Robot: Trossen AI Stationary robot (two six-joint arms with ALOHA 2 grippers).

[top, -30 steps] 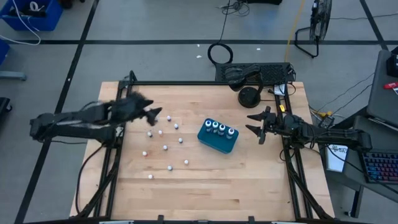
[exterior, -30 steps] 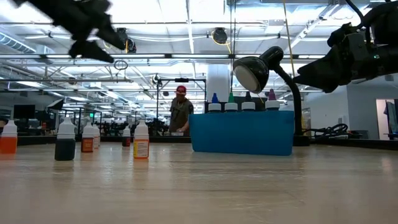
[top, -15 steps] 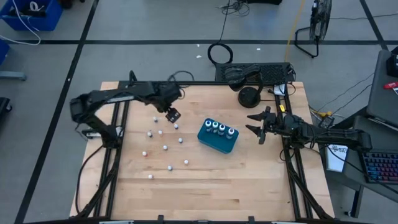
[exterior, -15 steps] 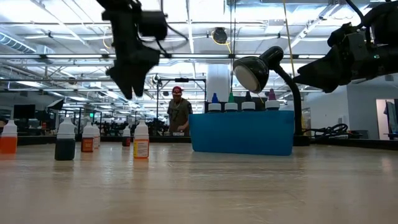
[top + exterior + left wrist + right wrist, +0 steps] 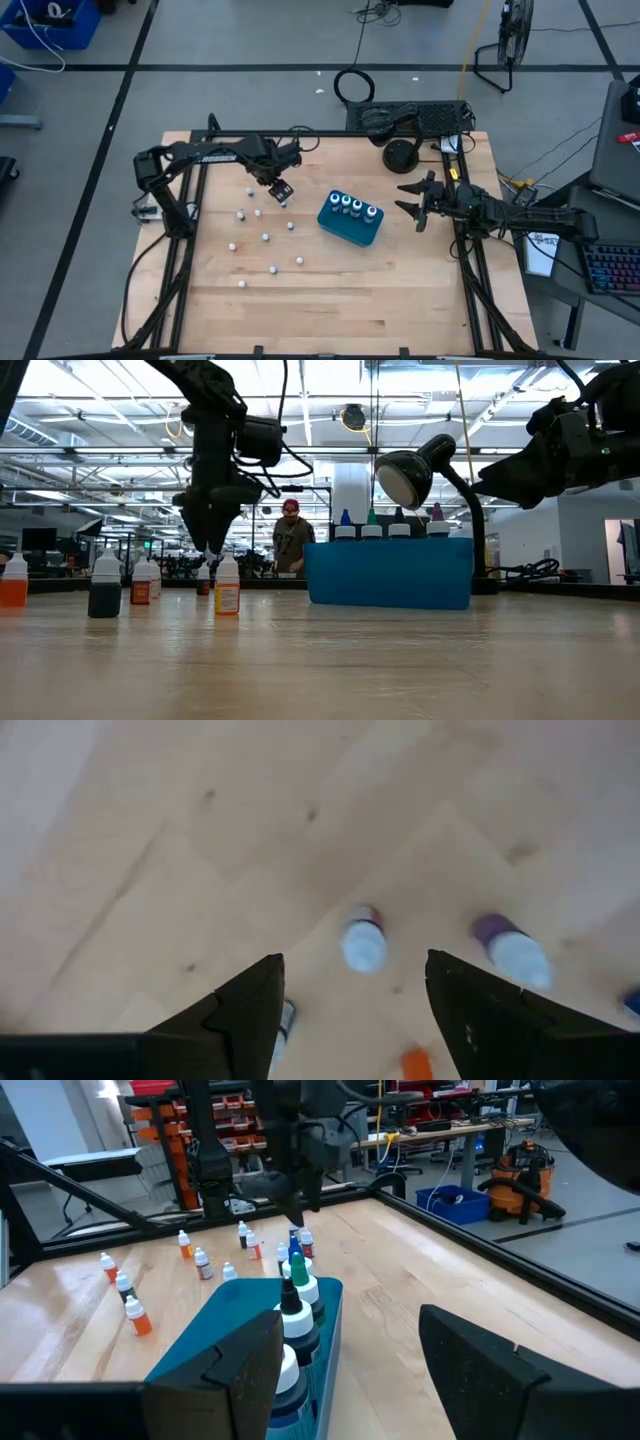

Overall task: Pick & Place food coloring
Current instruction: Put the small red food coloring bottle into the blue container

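Observation:
Several tiny food coloring bottles [image 5: 265,237] with white caps stand scattered on the left half of the wooden table. Four more [image 5: 352,206] stand upright in the teal box [image 5: 345,228]. My left gripper [image 5: 281,192] is open and points down over the far bottles of the scatter [image 5: 212,545]. In the left wrist view [image 5: 353,957] a dark-bodied bottle [image 5: 362,942] stands below the gap between its fingers, untouched. My right gripper [image 5: 400,197] is open and hovers right of the teal box [image 5: 240,1330], held off the table.
A black desk lamp [image 5: 400,155] and a black cabled unit [image 5: 415,118] sit at the table's far right. A purple-bodied bottle [image 5: 508,948] and an orange one [image 5: 418,1065] stand near my left gripper. A person [image 5: 291,540] stands in the room behind. Bare wood lies along the near edge.
My left arm has swung from the table's left side toward the right, over the scattered bottles. Its gripper has tipped over to point down and has come down close above them. My right arm and all the bottles have kept still.

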